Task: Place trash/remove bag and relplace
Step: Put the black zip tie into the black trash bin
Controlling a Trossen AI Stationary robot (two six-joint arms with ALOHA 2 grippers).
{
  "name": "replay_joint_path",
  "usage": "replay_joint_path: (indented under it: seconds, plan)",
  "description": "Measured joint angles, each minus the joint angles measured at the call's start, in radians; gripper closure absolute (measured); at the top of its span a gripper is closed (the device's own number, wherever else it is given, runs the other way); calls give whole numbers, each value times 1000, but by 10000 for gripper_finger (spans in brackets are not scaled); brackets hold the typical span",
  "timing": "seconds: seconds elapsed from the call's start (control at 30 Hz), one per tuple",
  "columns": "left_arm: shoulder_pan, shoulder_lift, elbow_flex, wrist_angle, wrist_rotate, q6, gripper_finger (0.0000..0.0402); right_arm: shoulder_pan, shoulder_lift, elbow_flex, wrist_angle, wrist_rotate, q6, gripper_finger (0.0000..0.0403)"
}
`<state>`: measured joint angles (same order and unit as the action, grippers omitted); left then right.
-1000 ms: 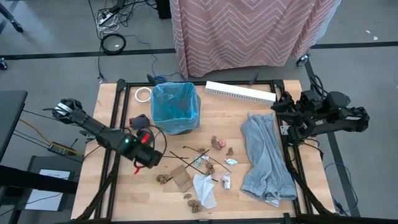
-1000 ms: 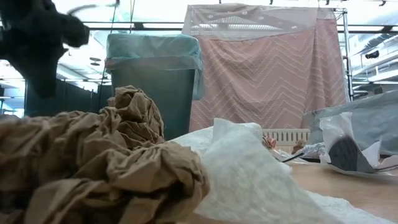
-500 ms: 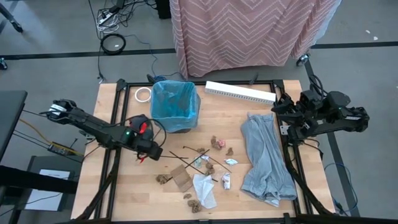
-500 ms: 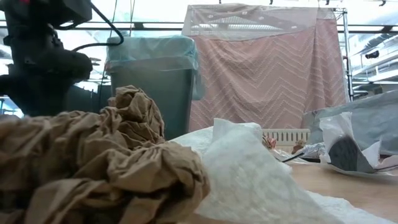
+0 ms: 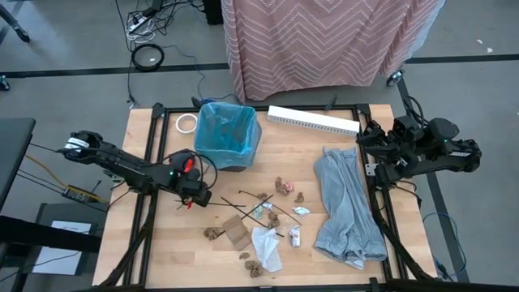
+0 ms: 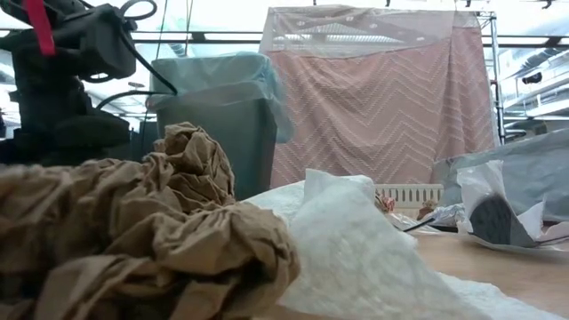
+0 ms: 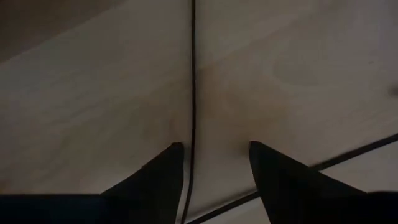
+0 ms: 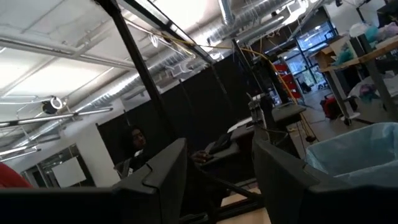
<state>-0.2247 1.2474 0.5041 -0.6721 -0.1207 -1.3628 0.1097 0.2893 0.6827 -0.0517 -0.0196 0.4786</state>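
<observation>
Trash [image 5: 261,243]: we judge most still out, scattered on the worktop [image 5: 308,154] near-centre, just near of the bin.
Bin [image 5: 227,136]: far-left of centre, blue bag still fitted; contents hard to make out.
Left end effector [image 5: 200,197]: fingers spread, empty, over a thin dark stick [image 7: 192,93].
Right end effector [image 5: 366,150]: parked at right edge, fingers apart, empty.
Left: bagging scraps, bag swap.

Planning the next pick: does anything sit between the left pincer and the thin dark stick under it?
Nothing visible does. The left pincer hangs open over bare table, its fingers either side of the thin dark stick.
</observation>
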Motion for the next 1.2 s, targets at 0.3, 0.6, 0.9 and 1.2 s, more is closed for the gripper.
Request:
replay_joint_path:
  seconds: [0.3,0.6,0.9,1.2]
  plan:
    - [15,2,-3,-2,-7,20,391,0,0,0,21,8,0,227]
    - [-22,-6,176,-83,27,-5,399,0,0,0,34,8,-37,227]
    - [-105,-7,435,-249,45,-63,400,0,0,0,35,-1,-84,227]
    - [-233,-7,646,-148,133,-82,401,0,0,0,35,-1,-114,227]
